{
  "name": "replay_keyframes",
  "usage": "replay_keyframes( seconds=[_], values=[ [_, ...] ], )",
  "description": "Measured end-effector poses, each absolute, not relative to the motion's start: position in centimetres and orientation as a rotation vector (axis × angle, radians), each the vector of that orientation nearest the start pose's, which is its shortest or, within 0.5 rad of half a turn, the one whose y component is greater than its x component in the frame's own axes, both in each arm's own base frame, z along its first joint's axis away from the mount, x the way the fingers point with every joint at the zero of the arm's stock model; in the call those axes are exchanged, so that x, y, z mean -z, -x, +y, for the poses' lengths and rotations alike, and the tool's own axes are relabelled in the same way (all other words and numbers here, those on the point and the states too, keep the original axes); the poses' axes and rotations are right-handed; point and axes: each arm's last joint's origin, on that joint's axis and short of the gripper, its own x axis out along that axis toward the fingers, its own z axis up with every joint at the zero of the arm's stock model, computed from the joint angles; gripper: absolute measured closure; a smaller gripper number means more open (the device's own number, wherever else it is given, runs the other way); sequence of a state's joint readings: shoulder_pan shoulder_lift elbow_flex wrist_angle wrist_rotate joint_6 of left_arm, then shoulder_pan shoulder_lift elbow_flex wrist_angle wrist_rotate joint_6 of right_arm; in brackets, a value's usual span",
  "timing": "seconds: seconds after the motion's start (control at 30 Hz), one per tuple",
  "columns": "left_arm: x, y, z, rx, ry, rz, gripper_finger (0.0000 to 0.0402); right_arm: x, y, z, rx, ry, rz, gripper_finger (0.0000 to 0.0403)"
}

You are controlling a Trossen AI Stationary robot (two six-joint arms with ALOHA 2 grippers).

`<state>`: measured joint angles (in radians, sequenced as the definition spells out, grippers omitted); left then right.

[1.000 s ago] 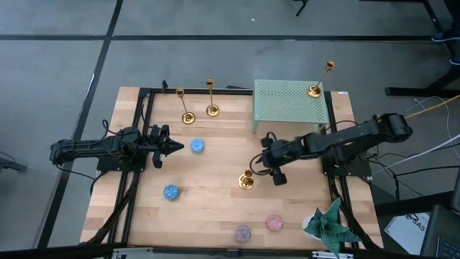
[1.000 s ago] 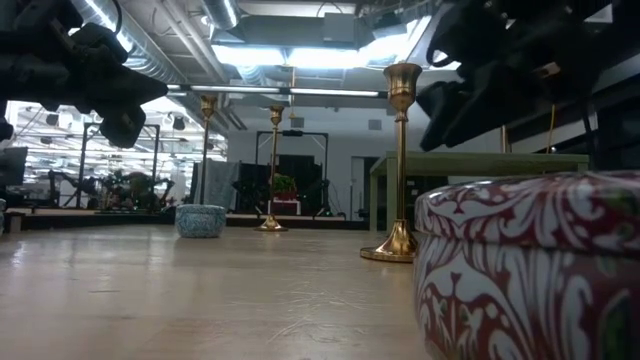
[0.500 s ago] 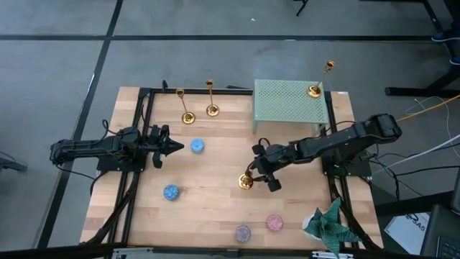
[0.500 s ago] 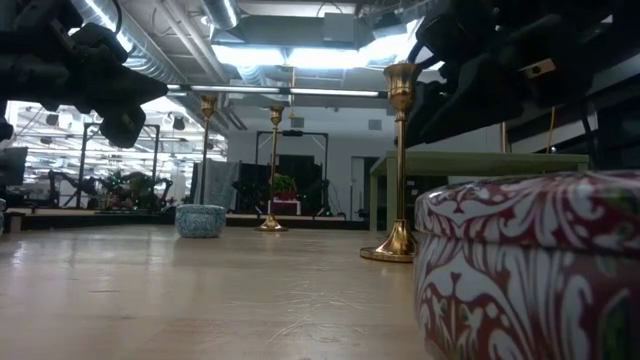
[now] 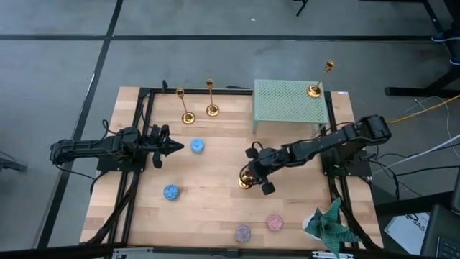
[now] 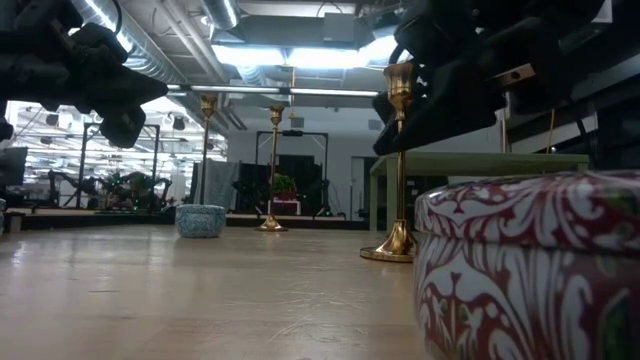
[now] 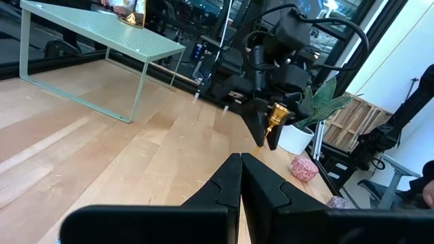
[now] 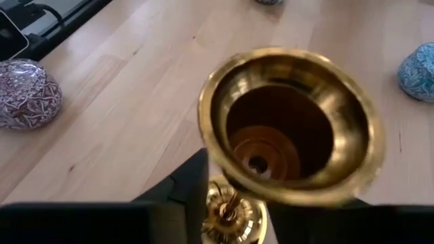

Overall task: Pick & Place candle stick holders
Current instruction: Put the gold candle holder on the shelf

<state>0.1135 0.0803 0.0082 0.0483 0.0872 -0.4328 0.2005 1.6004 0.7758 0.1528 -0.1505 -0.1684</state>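
Note:
A gold candle stick holder (image 5: 246,180) stands upright on its round base mid-table. My right gripper (image 5: 254,178) is at its top, slanting down from the table's right. Its fingers are apart on either side of the thin stem, just under the cup (image 8: 288,125). Two more candle stick holders (image 5: 185,116) (image 5: 212,109) stand on their bases near the far edge. Another candle stick holder (image 5: 314,91) stands on the green stand (image 5: 287,101). My left gripper (image 5: 175,147) waits shut at the table's left, pointing level. My right gripper has one finger (image 8: 193,181) on each side of the top of the stem (image 8: 232,202), under the cup. Whether either finger touches the candle stick holder, I cannot tell. The holder stands upright on the table.
Small round tins lie about: blue ones (image 5: 197,146) (image 5: 170,192), a purple one (image 5: 243,232) and a pink one (image 5: 274,222) near the front edge. A green paper plant (image 5: 330,223) stands at the near right corner. The green stand takes up the far right.
My right gripper has moved toward the table's left edge and a little down, tipping further downward. It has come from beside the mid-table candle stick holder to around its top. The holder has stayed where it was.

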Motion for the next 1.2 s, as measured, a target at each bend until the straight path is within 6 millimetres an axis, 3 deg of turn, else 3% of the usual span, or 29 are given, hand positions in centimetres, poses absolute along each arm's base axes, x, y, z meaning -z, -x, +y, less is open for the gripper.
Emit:
replay_keyframes(
  seconds=[0.27, 0.57, 0.73, 0.9, 1.03, 1.2],
  values=[
    [-16.5, -10.2, 0.9, -0.031, 0.435, 0.018, 0.0396, -17.3, -31.0, 6.7, -0.371, 0.185, 0.651, 0.0373],
    [-16.5, -10.2, 0.9, -0.031, 0.435, 0.017, 0.0396, -19.2, -32.2, 5.4, -0.271, 0.180, 0.719, 0.0373],
    [-16.5, -10.2, 0.9, -0.031, 0.435, 0.018, 0.0396, -22.1, -33.2, 4.2, -0.231, 0.167, 0.706, 0.0373],
    [-16.5, -10.2, 0.9, -0.031, 0.435, 0.018, 0.0396, -26.5, -34.1, 3.6, -0.212, 0.167, 0.675, 0.0373],
    [-16.5, -10.2, 0.9, -0.031, 0.435, 0.017, 0.0396, -29.9, -33.9, 2.8, -0.185, 0.160, 0.618, 0.0373],
    [-16.5, -10.2, 0.9, -0.031, 0.435, 0.017, 0.0396, -32.5, -33.4, 1.9, -0.115, 0.153, 0.592, 0.0373]
  ],
)
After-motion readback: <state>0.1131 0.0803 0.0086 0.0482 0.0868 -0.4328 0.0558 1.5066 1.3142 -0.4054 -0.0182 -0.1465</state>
